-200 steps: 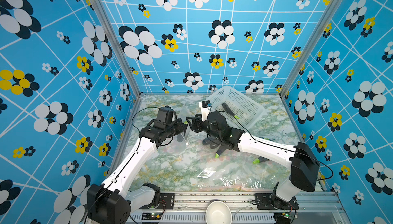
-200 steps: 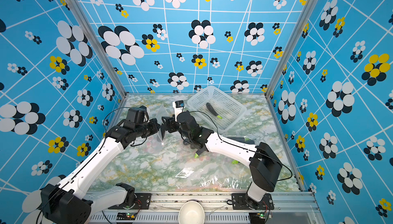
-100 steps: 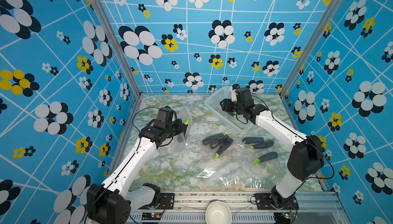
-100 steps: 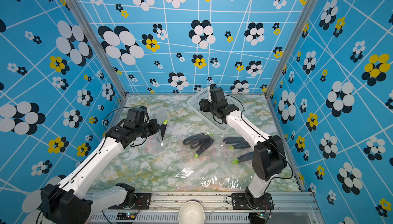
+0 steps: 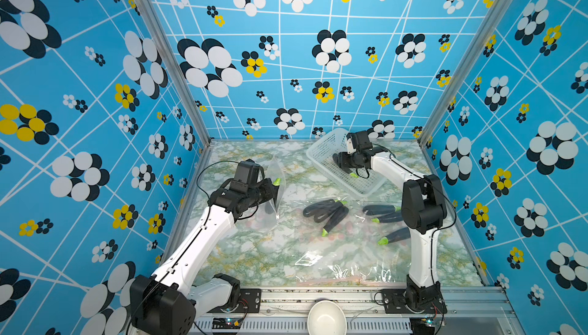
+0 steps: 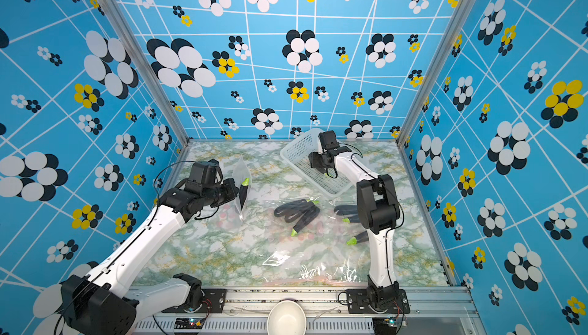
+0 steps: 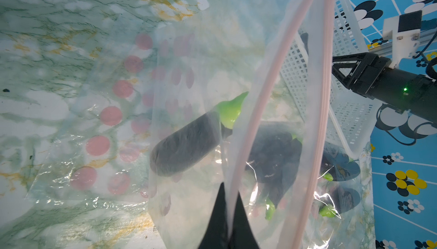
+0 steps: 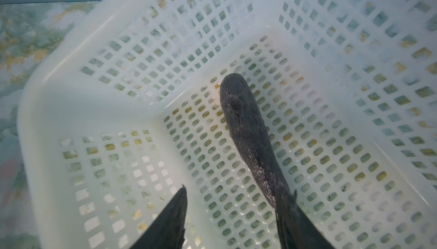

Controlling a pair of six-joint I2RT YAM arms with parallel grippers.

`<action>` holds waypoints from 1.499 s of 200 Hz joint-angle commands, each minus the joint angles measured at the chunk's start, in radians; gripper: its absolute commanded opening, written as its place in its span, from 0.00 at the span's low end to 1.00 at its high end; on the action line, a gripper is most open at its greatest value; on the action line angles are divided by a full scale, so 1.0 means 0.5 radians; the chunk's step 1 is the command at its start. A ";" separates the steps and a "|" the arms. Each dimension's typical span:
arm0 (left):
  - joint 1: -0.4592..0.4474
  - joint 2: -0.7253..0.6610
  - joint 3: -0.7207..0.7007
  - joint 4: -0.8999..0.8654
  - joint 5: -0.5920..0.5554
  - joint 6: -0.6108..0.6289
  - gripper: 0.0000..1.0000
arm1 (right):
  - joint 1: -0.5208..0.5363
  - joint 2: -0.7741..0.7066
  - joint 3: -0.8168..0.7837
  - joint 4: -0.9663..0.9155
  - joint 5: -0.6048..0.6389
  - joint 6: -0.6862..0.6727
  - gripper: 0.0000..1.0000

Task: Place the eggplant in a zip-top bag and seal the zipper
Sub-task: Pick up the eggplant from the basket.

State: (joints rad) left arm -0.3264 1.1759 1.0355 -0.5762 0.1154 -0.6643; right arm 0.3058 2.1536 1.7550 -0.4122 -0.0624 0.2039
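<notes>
The left gripper (image 7: 228, 214) is clamping fully shut on one lip of the zip-top bag (image 7: 201, 89), with both fingers pressing the film between them just below the pink zipper tracks (image 7: 267, 89). The two tracks are standing apart, so the bag mouth is gaping open. In both top views this gripper (image 5: 276, 194) (image 6: 238, 191) is holding the bag (image 5: 274, 171) (image 6: 239, 171) upright above the left half of the marble-pattern table (image 5: 254, 254), with the bag's lower end hanging close to the surface. An eggplant (image 7: 186, 148) is lying tilted inside the bag, dark body low and green cap (image 5: 276, 181) pointing up toward the mouth. The right gripper (image 8: 233, 190) is reaching into the white perforated basket (image 8: 71, 70) with its jaws spread well apart and gripping nothing. A second eggplant (image 8: 246, 127) is lying on the basket floor, not between the fingers; its near end is passing behind one finger, and contact there cannot be confirmed. In both top views the basket (image 5: 321, 152) (image 6: 296, 149) is sitting at the rear right of the table, with the right gripper (image 5: 340, 164) (image 6: 315, 163) inside it. Further eggplants (image 5: 327, 214) (image 6: 299, 214) are lying among clear plastic film near the table centre and to the right; whether they are enclosed in bags cannot be determined. Flat clear bags (image 5: 350, 273) are lying near the front edge, and a white bowl (image 5: 326, 319) is sitting on the front rail.
</notes>
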 commanded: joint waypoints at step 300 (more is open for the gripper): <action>0.023 0.107 0.064 -0.010 -0.114 -0.018 0.00 | -0.056 0.432 0.443 -0.225 0.158 -0.148 0.29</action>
State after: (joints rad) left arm -0.3264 1.2232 1.0634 -0.5976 0.0628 -0.6662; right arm 0.2790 2.4210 2.0136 -0.5125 -0.0055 0.1127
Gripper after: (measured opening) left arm 0.043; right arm 0.314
